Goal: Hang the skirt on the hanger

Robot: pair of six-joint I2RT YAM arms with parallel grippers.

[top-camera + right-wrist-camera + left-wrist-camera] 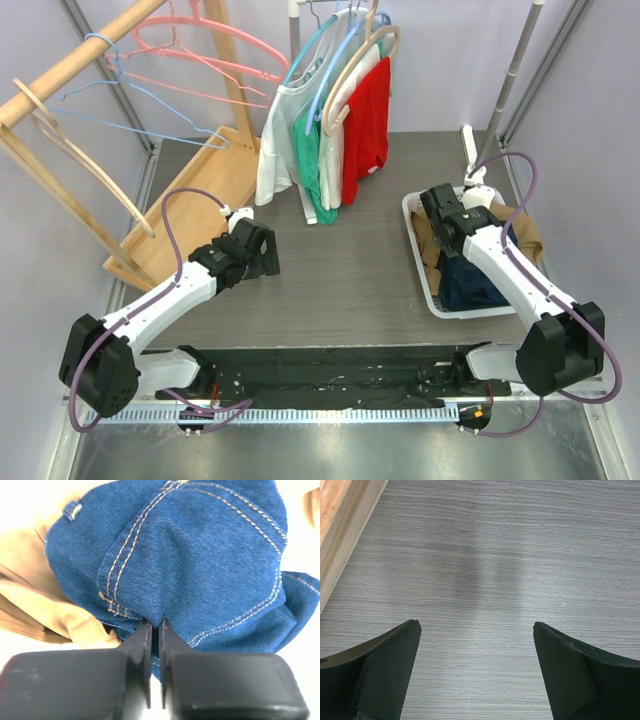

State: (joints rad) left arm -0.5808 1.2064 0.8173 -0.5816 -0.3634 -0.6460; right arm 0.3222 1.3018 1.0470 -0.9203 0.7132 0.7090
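Skirt [200,555], blue denim, lay in the basket [424,272] at the right edge of the table [350,280], beside tan cloth [30,580]. Right gripper [155,625] had fingers pressed together, nipping a denim fold. Left gripper [476,630] hovered near the left edge, fingers spread wide.

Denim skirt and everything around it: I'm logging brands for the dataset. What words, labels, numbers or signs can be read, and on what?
No text can be read in any view.
The denim skirt shows only stitching, no tag.
The hanging shirts are plain, with no print visible.
The white basket carries no visible marking.
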